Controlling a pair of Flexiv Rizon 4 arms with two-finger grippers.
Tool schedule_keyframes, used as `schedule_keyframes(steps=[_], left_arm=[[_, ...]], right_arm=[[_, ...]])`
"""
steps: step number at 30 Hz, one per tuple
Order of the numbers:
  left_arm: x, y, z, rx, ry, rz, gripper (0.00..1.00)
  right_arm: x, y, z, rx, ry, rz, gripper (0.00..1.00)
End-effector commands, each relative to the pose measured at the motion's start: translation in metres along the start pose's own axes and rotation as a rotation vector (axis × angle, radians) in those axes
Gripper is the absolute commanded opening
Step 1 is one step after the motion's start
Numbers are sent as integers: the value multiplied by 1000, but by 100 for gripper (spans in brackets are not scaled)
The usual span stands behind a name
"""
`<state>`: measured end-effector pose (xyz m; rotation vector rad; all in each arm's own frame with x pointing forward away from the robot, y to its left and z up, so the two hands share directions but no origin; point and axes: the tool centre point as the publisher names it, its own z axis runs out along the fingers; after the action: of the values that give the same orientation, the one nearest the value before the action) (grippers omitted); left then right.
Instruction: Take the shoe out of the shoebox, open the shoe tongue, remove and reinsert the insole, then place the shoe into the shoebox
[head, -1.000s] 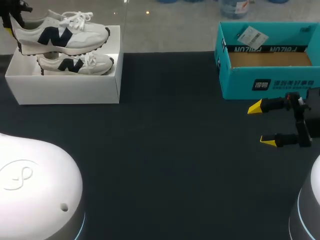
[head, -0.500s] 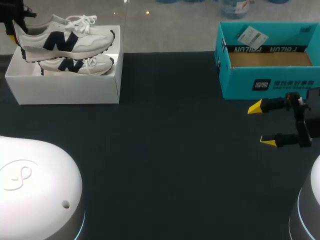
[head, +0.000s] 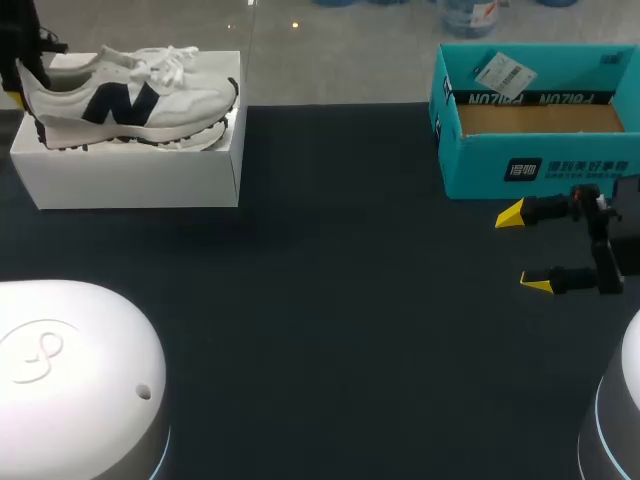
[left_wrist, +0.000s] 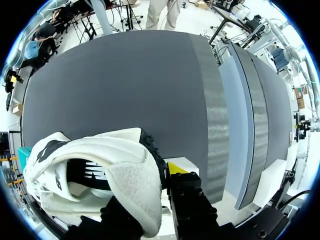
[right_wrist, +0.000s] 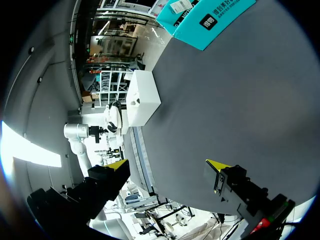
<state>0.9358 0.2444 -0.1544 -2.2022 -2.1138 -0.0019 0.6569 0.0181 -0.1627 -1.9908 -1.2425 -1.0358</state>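
Note:
A white shoe with a navy letter on its side (head: 130, 95) hangs level over the open white shoebox (head: 130, 180) at the far left of the table. My left gripper (head: 20, 62) is shut on the shoe's heel. In the left wrist view the padded heel collar (left_wrist: 135, 190) sits between the fingers, one yellow tip (left_wrist: 175, 167) showing beside it, and the shoe (left_wrist: 95, 155) points to the left. A second shoe (head: 205, 138) lies in the box, mostly hidden under the held one. My right gripper (head: 530, 250) (right_wrist: 167, 165) hovers open and empty at the right side.
A teal cardboard box (head: 540, 165) (right_wrist: 210, 20) stands open at the back right, just behind my right gripper. The white shoebox (right_wrist: 142, 97) shows far ahead in the right wrist view. Dark matting (head: 340, 300) covers the table between the two boxes.
The held shoe has shifted toward the near side and slightly right over the box, now covering most of the second shoe. My right arm has not moved.

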Motion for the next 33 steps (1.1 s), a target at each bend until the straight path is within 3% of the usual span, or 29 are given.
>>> schedule_keyframes(steps=[1, 19, 33], left_arm=[[-25, -44, -2, -107, 36, 9, 0], [-121, -136, -4, -142, 35, 55, 0], [-184, -179, 0, -184, 36, 46, 0]], right_arm=[[-2, -9, -5, -14, 0, 2, 100], [-2, -9, -5, -14, 0, 2, 100], [-2, -9, -5, -14, 0, 2, 100]])
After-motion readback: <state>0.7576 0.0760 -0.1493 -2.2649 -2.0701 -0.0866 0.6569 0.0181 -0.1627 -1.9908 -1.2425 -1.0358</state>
